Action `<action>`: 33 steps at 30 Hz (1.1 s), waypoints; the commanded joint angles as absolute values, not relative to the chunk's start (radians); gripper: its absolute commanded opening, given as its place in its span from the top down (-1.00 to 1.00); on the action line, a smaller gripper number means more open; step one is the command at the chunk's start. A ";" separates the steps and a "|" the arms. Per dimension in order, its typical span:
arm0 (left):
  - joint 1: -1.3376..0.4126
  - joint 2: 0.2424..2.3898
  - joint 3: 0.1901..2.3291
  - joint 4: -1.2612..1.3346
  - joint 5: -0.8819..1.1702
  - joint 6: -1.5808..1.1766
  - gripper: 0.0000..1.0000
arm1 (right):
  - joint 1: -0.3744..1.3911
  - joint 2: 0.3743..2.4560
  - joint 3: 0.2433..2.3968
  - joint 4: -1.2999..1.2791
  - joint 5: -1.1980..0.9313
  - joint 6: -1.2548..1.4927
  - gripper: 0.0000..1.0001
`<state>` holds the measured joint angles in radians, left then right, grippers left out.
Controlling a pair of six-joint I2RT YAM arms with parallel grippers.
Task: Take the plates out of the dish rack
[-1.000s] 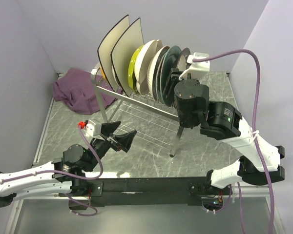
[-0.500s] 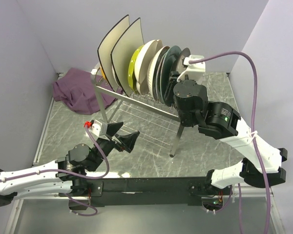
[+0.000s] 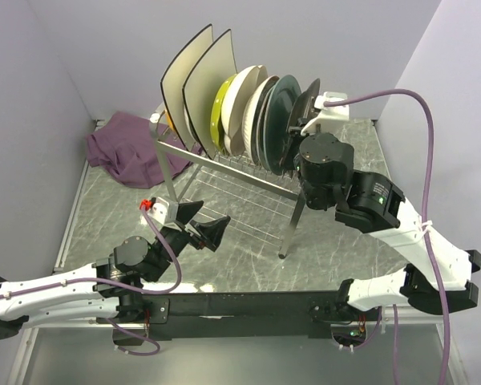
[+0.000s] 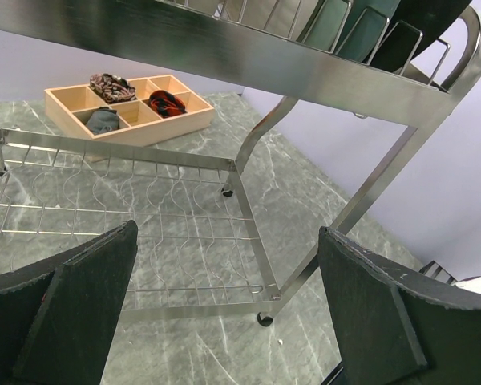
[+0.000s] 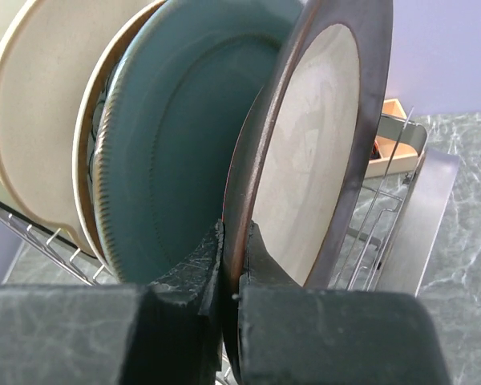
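Left gripper [image 3: 199, 224] sat low at lower left of the top view, jaws spread wide, nothing in them, just in front of the dish rack [image 3: 224, 165]. Right gripper [image 5: 234, 249] at center right was clamped on the lower rim of the brown-rimmed plate [image 5: 321, 136], last at the rack's right end, beside the teal plate [image 5: 184, 144]. Other plates stood upright further left. Purple cloth [image 3: 120, 148] lay far left.
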<state>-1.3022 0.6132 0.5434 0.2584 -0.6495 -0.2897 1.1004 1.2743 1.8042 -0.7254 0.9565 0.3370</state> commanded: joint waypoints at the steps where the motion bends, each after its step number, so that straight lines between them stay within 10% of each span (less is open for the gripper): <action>1: -1.307 0.612 0.554 0.302 -0.647 -0.275 -0.99 | 1.085 1.247 1.783 -0.657 0.973 0.324 1.00; 33: -1.307 0.644 0.560 0.305 -0.675 -0.262 -0.99 | 1.086 1.059 1.764 -0.311 0.894 0.034 1.00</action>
<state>-1.3022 0.6456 0.5434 0.2676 -0.6636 -0.2745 1.0924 1.1255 1.7325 -0.4923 0.9039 0.1081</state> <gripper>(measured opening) 0.995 0.116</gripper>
